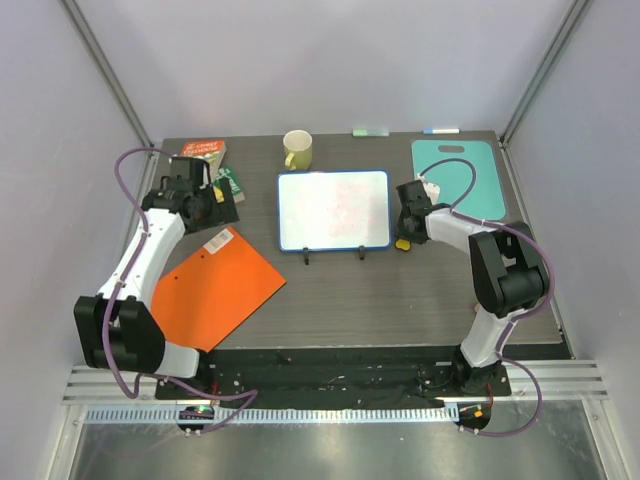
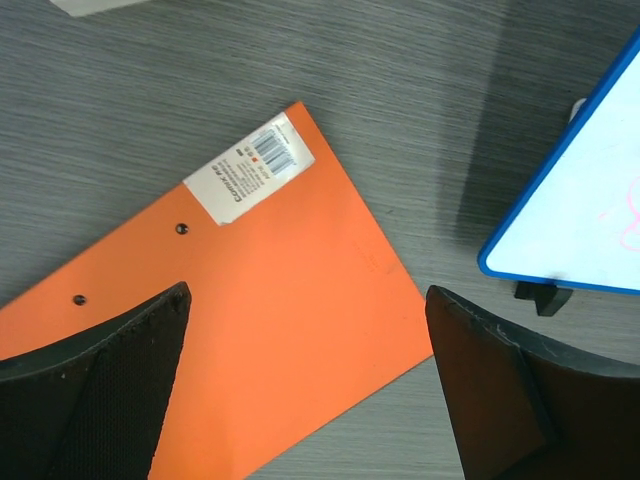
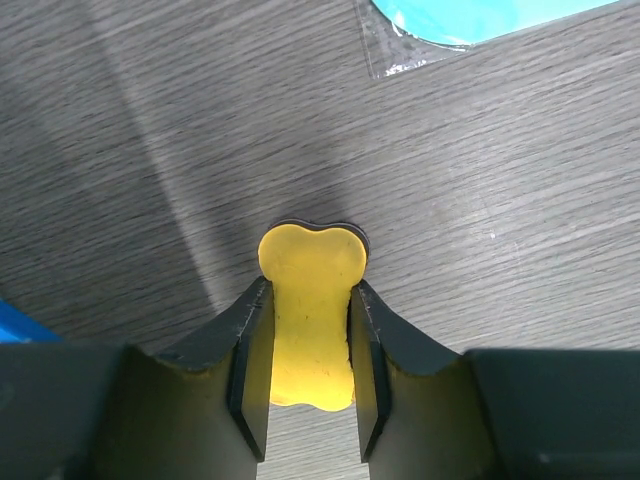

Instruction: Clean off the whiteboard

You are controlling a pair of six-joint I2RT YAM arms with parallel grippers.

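Top external view: nearest the arm bases, an orange folder [image 1: 215, 290] lay flat on the left side of the dark wood-grain bench [image 1: 420, 300]. The left claw [image 2: 307, 292] hung above the folder's far corner, where a white barcode label [image 2: 250, 165] was stuck. Left wrist view showed this claw spread wide apart, holding nothing.

At about the same depth on the right, the right claw [image 3: 310, 290] was clamped on a yellow bone-shaped eraser [image 3: 310, 260], pointed down at the bench. It sat just beside the near right corner of the whiteboard [image 1: 333, 210], not touching it.

The whiteboard sat at the middle of the bench, between the two claws. It was white with a thin blue frame, carried faint red scribbles, and showed two small black feet at its near edge.

Farther back, a pale yellow mug [image 1: 298, 150] stood just beyond the whiteboard's far left corner. Books [image 1: 205, 152] lay at the far left, and a teal cutting board [image 1: 458, 178] lay at the far right.
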